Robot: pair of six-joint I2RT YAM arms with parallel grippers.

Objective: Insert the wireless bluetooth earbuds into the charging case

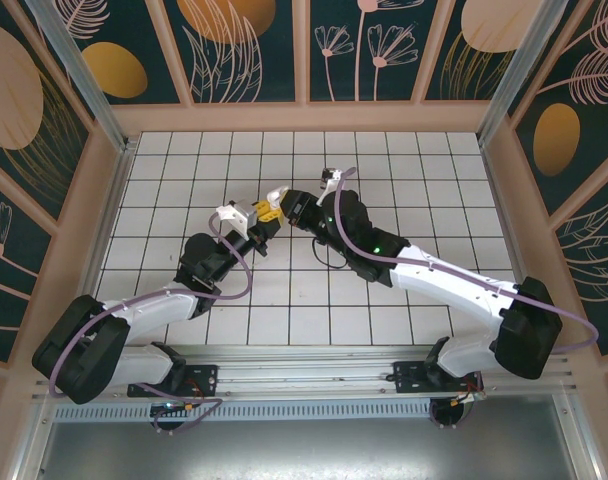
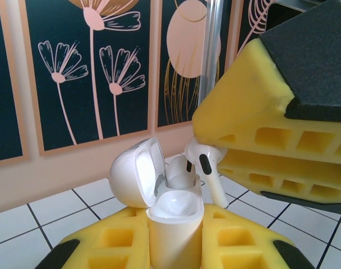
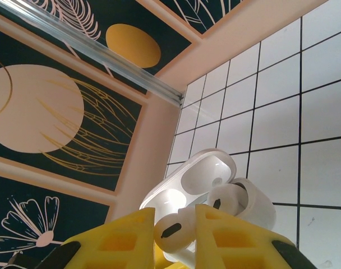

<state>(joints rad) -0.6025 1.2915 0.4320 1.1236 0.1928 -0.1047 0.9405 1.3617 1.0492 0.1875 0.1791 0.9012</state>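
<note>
The 2 arms meet over the middle of the white tiled table (image 1: 404, 160), well clear of its walls. The left gripper (image 1: 265, 222) is clamped around a white charging case (image 2: 175, 216), holding it upright between its 2 yellow fingers (image 2: 111, 241). The case's lid (image 2: 134, 176) is swung back to the left, so the mouth stands open. 1 white earbud, the seated earbud (image 2: 180, 171), sits in a well inside the case. From the right wrist camera it shows beside the open lid (image 3: 199, 172) as a rounded white piece (image 3: 226, 199).

The right gripper (image 1: 281, 197) is pinched on the other white piece, the held earbud (image 2: 207, 162). Its stem points down just beside the case's rim, and I cannot tell whether it touches. In the right wrist view that held earbud (image 3: 171, 231) is wedged between the 2 yellow pads (image 3: 125, 238). Those bulky pads (image 2: 254, 112) crowd in over the right side of the case, close to its mouth.

So I count 2 earbuds, both white, and 1 case.

Around them are dark teal wall panels (image 1: 244, 50) painted with pale flowers and orange discs, set in peach frames. An aluminium post (image 1: 74, 70) rises at the back left corner. A purple cable (image 1: 574, 330) loops along each arm, and a small green light (image 1: 378, 238) glows on the right arm.
</note>
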